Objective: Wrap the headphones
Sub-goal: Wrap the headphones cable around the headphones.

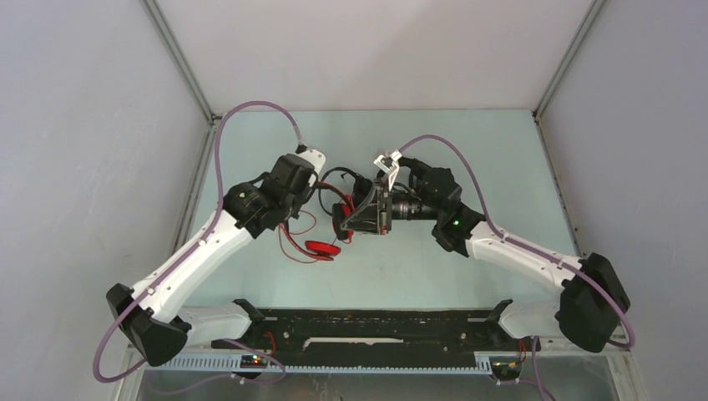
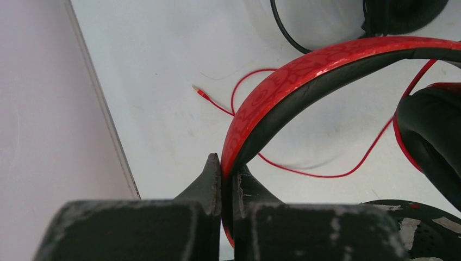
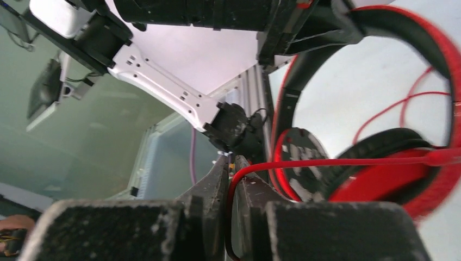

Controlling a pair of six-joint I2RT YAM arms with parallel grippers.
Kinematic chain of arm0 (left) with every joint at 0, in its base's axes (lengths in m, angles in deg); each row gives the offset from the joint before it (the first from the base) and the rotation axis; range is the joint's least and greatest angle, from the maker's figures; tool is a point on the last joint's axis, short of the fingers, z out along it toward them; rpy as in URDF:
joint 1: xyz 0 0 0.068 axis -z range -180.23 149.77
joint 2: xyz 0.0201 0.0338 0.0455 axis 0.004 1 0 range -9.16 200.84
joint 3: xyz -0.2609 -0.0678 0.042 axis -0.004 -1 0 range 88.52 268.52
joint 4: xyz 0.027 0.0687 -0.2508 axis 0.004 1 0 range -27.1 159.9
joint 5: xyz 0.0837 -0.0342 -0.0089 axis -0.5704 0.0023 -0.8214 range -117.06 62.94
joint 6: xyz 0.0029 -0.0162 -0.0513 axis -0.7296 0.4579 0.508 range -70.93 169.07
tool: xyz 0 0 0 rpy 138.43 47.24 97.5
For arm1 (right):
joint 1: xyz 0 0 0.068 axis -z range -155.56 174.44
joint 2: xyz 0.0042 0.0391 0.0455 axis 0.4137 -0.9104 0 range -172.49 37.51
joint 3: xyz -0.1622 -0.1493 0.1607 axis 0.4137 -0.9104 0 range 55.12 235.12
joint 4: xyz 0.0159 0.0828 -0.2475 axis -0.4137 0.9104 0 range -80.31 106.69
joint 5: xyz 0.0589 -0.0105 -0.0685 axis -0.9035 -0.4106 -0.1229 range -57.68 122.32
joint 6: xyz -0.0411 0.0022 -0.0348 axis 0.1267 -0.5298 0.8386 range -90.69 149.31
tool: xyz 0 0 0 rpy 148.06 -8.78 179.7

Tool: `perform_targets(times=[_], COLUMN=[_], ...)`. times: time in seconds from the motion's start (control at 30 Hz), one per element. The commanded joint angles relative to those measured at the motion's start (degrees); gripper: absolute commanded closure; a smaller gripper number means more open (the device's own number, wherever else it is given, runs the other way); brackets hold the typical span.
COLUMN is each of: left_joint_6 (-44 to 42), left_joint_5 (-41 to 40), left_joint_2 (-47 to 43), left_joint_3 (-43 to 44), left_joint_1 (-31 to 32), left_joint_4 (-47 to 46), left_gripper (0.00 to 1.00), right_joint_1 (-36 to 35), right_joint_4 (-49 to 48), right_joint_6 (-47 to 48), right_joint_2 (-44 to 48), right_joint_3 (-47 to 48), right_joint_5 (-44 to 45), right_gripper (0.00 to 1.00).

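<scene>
Out in the middle of the desk [image 1: 467, 150], between the two arms, hangs the red headset [image 1: 337, 224]. The left claw [image 2: 225, 163] is clenched on its patterned headband [image 2: 304, 70], the two fingers pressed against either face of the band near its middle. From the right wrist view the right claw [image 3: 231, 163] is pinched almost together on the red cable [image 3: 326, 162], which drops down between its fingers and runs off sideways, taut, across a red ear cup [image 3: 380, 182]. The rest of that cable lies in loose loops on the desk under the left arm, its plug [image 2: 201, 93] resting free on the pale surface, apart from everything else. Just beyond the red band, farther from the left claw, part of a black headset [image 2: 402, 13] sits on the desk with its black cable [image 2: 282, 27] curving away from it. Whether the red ear cups touch the desk I cannot tell.
</scene>
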State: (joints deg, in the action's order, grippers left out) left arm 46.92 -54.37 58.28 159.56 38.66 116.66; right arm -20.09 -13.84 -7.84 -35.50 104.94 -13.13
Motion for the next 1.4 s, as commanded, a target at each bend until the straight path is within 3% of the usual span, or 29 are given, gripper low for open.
perform_targets(times=[0.0, 0.4, 0.77, 1.13, 1.37], left_joint_6=[5.05, 12.79, 19.98, 28.15, 33.63], left_joint_5=[-6.65, -11.27, -11.51, -4.94, 2.84], left_joint_2=[-3.29, -12.19, -14.40, -15.84, -16.25], left_joint_3=[0.96, -4.62, -7.33, -6.73, -4.86], left_joint_1=[-0.03, -0.11, -0.22, -0.77, -3.04], left_joint_4=[-7.44, -20.21, -26.27, -27.88, -28.29], left_gripper=[1.00, 1.00, 1.00, 1.00, 1.00], right_joint_1=[-1.81, -3.91, -9.32, -13.89, -17.65], right_joint_4=[-14.56, -17.59, -18.29, -7.05, -12.62], right_joint_6=[-9.31, -6.72, 3.36, 24.35, 35.19], right_joint_2=[-2.63, -4.72, -5.17, -5.27, -3.63], right_joint_3=[3.04, 3.09, 3.09, 2.98, -3.19], right_joint_5=[-3.23, 2.00, 9.48, 18.70, 25.52], right_gripper=[0.86, 0.78, 0.74, 0.69, 0.68])
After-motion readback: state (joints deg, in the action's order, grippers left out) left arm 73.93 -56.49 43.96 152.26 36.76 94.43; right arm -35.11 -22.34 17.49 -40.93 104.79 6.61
